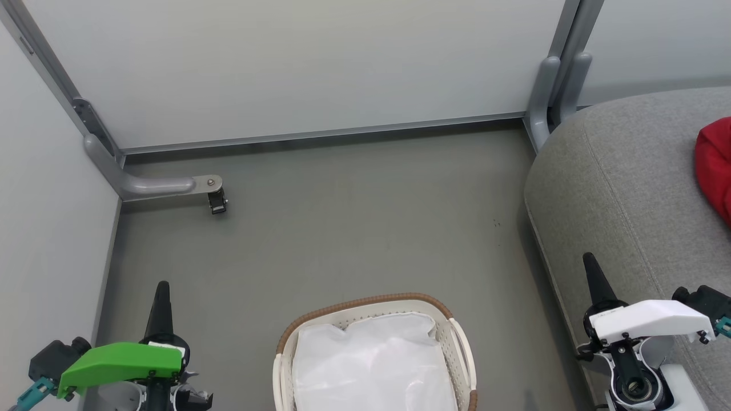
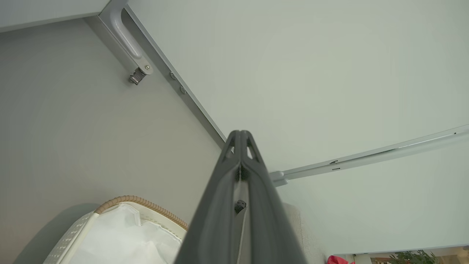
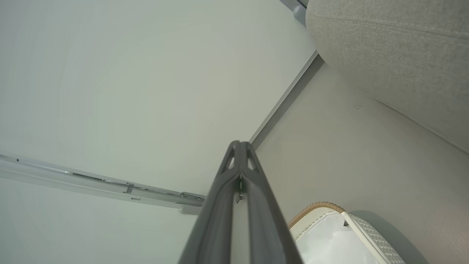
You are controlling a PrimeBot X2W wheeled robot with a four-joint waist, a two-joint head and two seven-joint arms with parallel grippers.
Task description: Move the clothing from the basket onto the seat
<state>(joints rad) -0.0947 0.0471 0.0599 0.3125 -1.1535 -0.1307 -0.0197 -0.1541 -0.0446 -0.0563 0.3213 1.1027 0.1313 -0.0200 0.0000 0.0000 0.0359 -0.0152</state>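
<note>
Nearest the head camera, at the lower left, the left gripper (image 1: 162,294) is recorded with its two dark fingers pressed together and nothing between them; the left wrist view confirms this, the tips being seen to meet. At the lower right the right gripper (image 1: 591,271) is likewise clenched on nothing and is seen against the rounded edge of the seat (image 1: 622,182).

Between the two arms, on the floor (image 1: 342,228), the basket (image 1: 365,301) is noted. Its white liner (image 1: 371,365) lies exposed and crumpled across the visible part, with no red fabric on it. The basket's near end is cut off by the frame edge, so what lies there cannot be told.

Farther off to the right, red clothing (image 1: 715,160) is seen resting on the seat, well apart from the basket and partly cut by the frame edge; which garment it is cannot be told. Beyond, pale partition panels (image 1: 314,68) and a grey support foot (image 1: 165,185) are noted.

Judgement: the transfer appears done or nearly so, and the step in hand is taken to be a check of the basket. To be done well, the head should be tilted down until the whole liner is viewed. If a garment is found, the fingers should be parted before descent and red fabric alone pinched, with the liner left behind. The load should then be lifted clear of the brown rim and laid well inboard of the seat's rounded edge.
</note>
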